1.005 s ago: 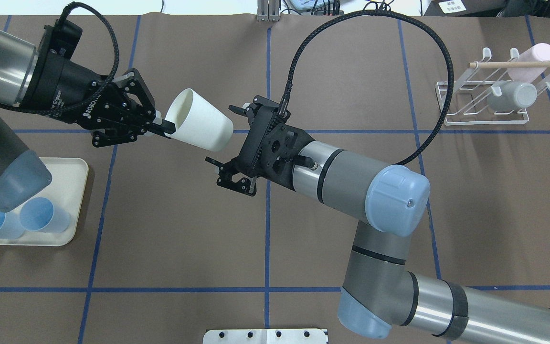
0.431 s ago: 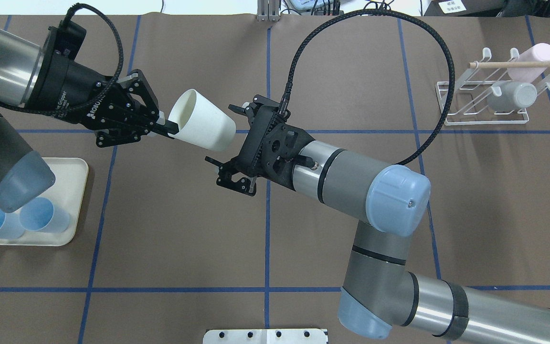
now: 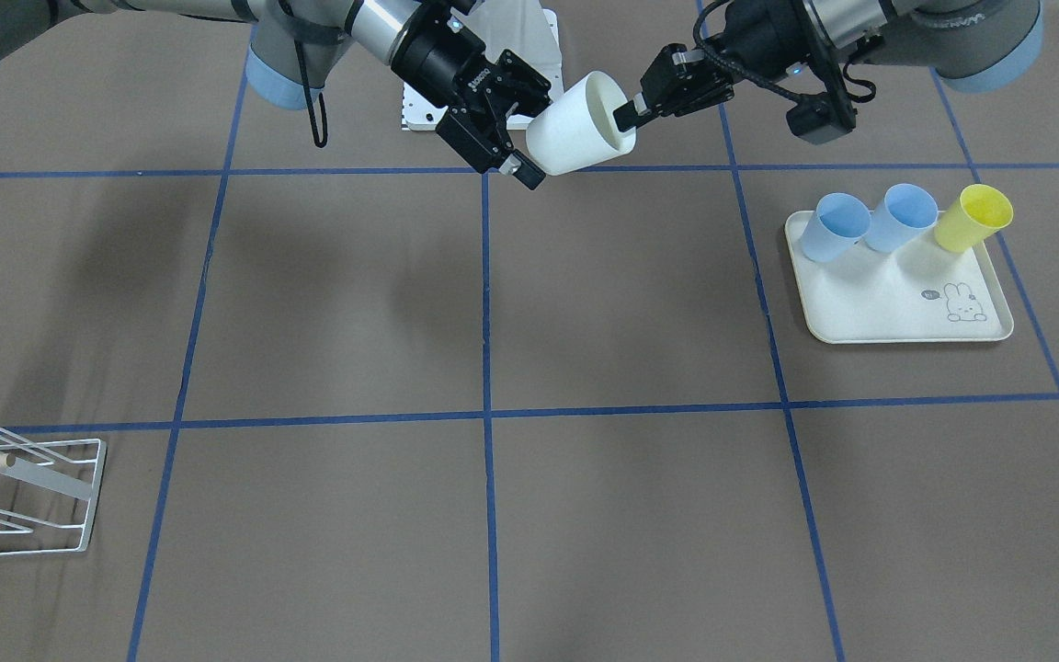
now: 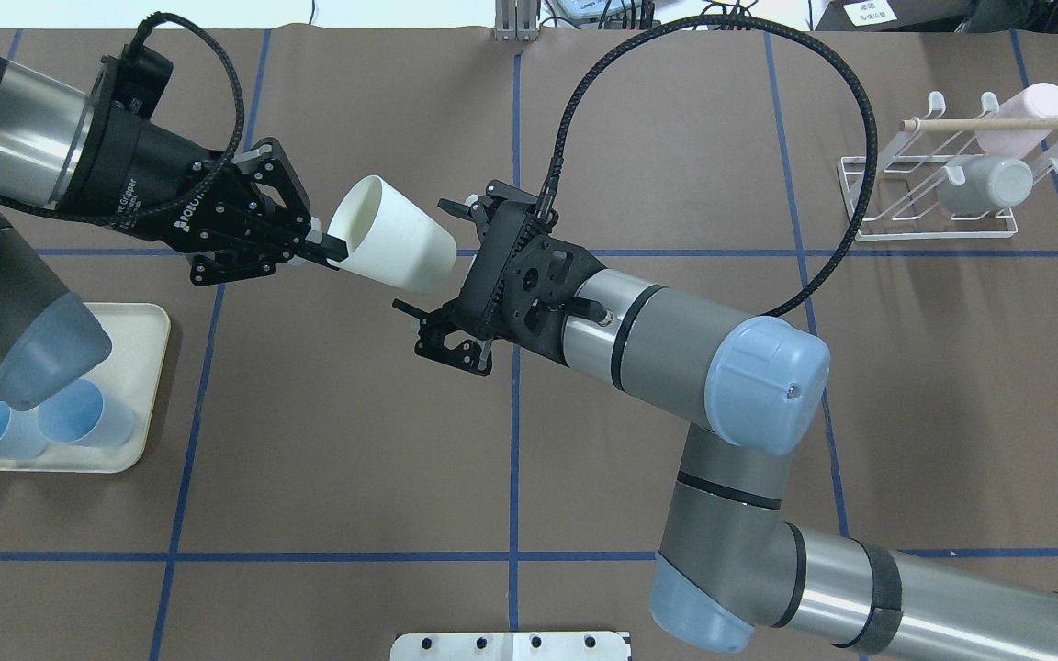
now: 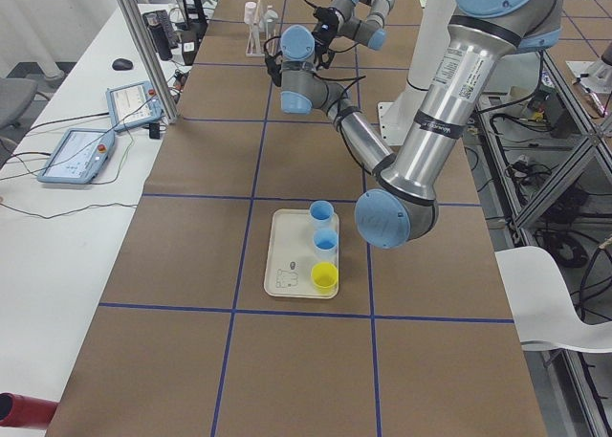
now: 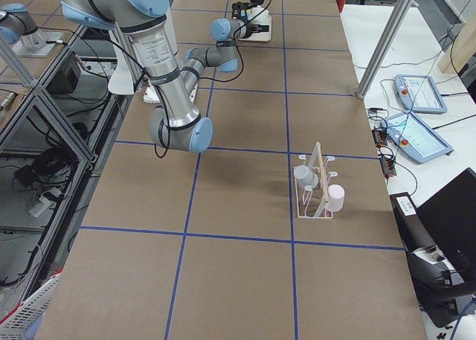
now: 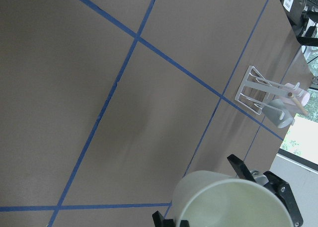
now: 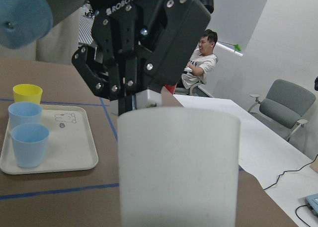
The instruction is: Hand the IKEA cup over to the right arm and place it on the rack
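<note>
From where I stood, the hand-over was at its midpoint and no exchange had been made. The white cup (image 4: 391, 246) hung in the air above the table (image 4: 354, 477), lying almost on its side, mouth toward the robot's left and base toward its right. The left gripper (image 4: 325, 246) had its fingers clamped on the cup's rim, apparently one inside the mouth and one outside. The right gripper (image 4: 425, 257), at the end of the right arm (image 4: 676, 340), had its fingers spread wide, one on each side of the cup's base; I could not tell whether either pad touched the wall. In the left wrist view one of those black fingertips showed just beyond the cup's far end. The rack (image 4: 928, 229) stood well apart at the far right of the table, already carrying a pink cup (image 4: 1025, 115) and a grey cup (image 4: 984, 184), while the tray (image 4: 139, 321) with its blue cups (image 4: 84, 413) sat near the left arm. By my reckoning, the next move called for the right fingers to close squarely on the cup's lower body before the left ones let go. The tapered wall looked likely to slip if caught too near the base. Only afterwards could the cup travel to a free prong.
</note>
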Controlling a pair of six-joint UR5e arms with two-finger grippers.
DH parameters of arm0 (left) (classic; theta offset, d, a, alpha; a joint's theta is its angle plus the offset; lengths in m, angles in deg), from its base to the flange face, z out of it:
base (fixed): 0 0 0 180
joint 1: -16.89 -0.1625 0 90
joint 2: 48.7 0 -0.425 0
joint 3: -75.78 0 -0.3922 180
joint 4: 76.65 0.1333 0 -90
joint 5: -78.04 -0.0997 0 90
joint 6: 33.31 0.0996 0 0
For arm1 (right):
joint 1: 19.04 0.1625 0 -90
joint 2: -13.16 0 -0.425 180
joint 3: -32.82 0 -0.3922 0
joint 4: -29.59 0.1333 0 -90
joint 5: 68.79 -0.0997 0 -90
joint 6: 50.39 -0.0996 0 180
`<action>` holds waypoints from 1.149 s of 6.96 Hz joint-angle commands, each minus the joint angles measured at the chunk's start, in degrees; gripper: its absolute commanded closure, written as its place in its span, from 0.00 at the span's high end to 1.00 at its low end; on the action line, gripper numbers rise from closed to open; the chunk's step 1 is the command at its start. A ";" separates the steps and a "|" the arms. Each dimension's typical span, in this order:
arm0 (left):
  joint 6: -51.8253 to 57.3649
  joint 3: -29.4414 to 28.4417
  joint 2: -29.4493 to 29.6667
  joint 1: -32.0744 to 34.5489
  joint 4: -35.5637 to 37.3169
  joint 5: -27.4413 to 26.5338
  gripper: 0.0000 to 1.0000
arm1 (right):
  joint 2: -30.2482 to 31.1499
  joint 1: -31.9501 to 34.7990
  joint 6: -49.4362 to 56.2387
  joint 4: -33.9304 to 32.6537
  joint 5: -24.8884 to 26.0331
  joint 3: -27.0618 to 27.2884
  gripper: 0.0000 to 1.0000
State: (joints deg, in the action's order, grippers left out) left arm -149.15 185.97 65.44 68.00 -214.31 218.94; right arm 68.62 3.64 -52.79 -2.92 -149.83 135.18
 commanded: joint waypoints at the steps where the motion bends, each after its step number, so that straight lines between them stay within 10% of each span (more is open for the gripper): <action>1: 0.00 -0.41 0.73 -0.22 0.11 -0.01 0.00 | 0.00 0.00 0.03 0.00 0.01 0.03 0.97; 5: 0.00 -0.77 1.62 -0.22 0.11 -0.01 0.07 | 0.00 0.09 0.12 -0.09 0.53 0.47 0.57; 6: 0.70 -0.77 1.70 -0.22 -0.06 -0.01 0.69 | 0.00 0.09 0.03 -0.09 0.54 0.56 0.54; 7: 3.23 -0.68 1.79 0.13 0.37 -0.01 1.00 | 0.08 0.17 0.03 -0.18 0.62 0.56 0.48; 8: 5.25 -0.85 1.53 1.09 0.63 0.08 1.00 | 0.43 0.52 -0.06 -0.61 0.63 0.56 0.41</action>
State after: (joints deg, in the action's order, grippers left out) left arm -146.39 185.22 67.12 68.22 -214.00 218.95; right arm 68.75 3.87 -52.77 -3.16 -149.25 135.71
